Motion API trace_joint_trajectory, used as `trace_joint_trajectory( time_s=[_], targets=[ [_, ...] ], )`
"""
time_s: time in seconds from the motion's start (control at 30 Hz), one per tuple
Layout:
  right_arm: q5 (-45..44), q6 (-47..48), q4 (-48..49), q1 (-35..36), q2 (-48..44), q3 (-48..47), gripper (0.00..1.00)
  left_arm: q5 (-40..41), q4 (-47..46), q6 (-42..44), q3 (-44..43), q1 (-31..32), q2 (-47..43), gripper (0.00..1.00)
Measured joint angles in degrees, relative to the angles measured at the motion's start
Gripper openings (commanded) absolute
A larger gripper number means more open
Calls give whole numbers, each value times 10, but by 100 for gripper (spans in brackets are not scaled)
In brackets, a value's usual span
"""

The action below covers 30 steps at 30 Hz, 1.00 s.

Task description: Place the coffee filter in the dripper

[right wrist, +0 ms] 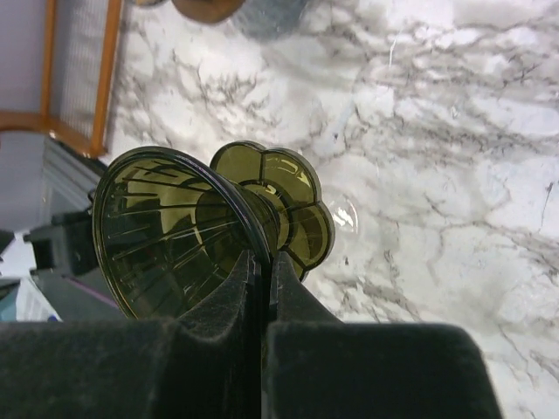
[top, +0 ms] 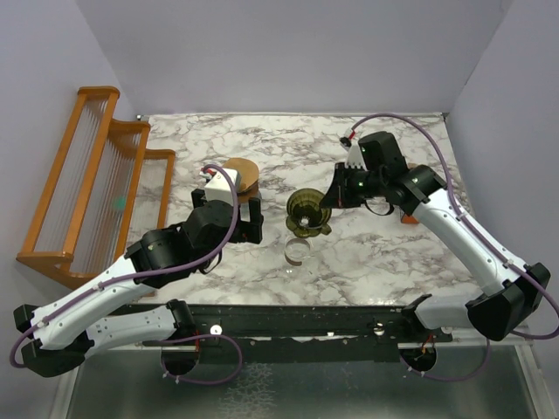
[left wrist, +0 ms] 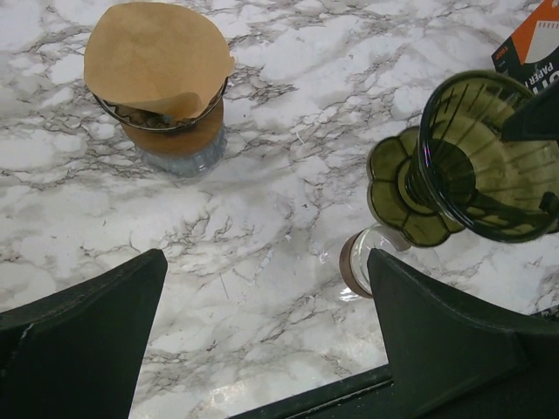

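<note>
The right fingers (right wrist: 229,301) pinch the rim of the dark olive-green translucent cone-shaped dripper (right wrist: 166,231), which is roughly upright. The left fingers (left wrist: 96,323) gape wide over the white marble table (left wrist: 288,175).

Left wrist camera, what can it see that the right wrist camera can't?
Only the left wrist view shows the orange box and the open left gripper. Only the right wrist view shows the wooden rack. Both show the green dripper, pinched at its rim by the right gripper, plus the glass cup and the marble table.
</note>
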<state>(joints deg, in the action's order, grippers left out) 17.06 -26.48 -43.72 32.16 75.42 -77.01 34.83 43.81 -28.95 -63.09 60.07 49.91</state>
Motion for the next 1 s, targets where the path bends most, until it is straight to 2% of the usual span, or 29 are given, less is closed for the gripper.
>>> trace_joint_trajectory(
  time_s=[0.47,1.0],
  targets=[
    [12,22,-66,83,6,-5,1,6,0,6,0,0,-2,99],
    [-9,19,-64,95,23,-1,1,6,1,5,0,0,-14,99]
  ],
)
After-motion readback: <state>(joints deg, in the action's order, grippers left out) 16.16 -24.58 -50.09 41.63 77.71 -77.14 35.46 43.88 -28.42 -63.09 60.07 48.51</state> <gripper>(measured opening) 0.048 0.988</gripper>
